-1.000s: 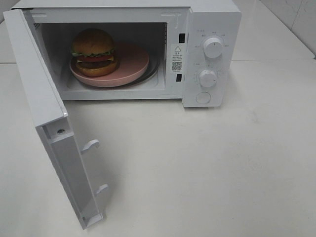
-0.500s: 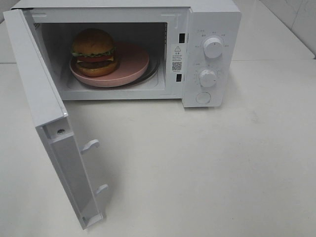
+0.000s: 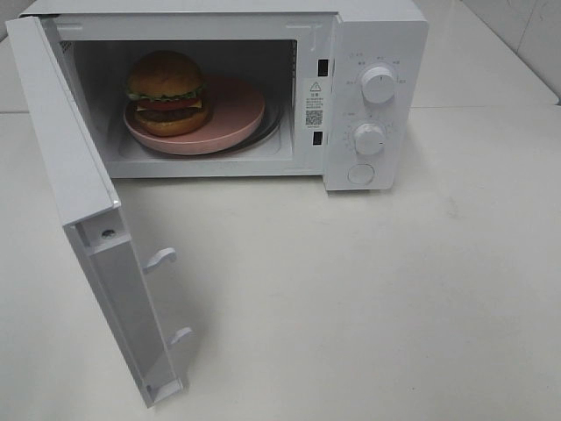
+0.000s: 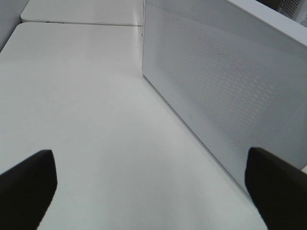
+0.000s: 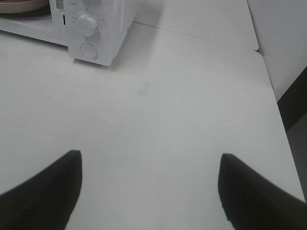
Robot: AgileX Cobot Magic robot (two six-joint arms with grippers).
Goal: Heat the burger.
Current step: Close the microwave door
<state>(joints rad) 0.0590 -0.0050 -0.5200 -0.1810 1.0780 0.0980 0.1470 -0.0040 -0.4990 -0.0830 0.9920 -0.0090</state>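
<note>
Only the high view shows the tall golden-bunned burger (image 3: 166, 92) inside the white microwave (image 3: 377, 35); left gripper (image 4: 148, 160) and right gripper (image 5: 149, 157) gape empty outside it.

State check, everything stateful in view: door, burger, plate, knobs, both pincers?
microwave door: open, swung wide.
burger: upright on the pink plate, inside the microwave.
pink plate: flat in the microwave, carrying the burger.
upper knob: setting too small to read.
lower knob: setting too small to read.
left pincer: open, holding nothing, beside the door's outer face.
right pincer: open, holding nothing.
</note>
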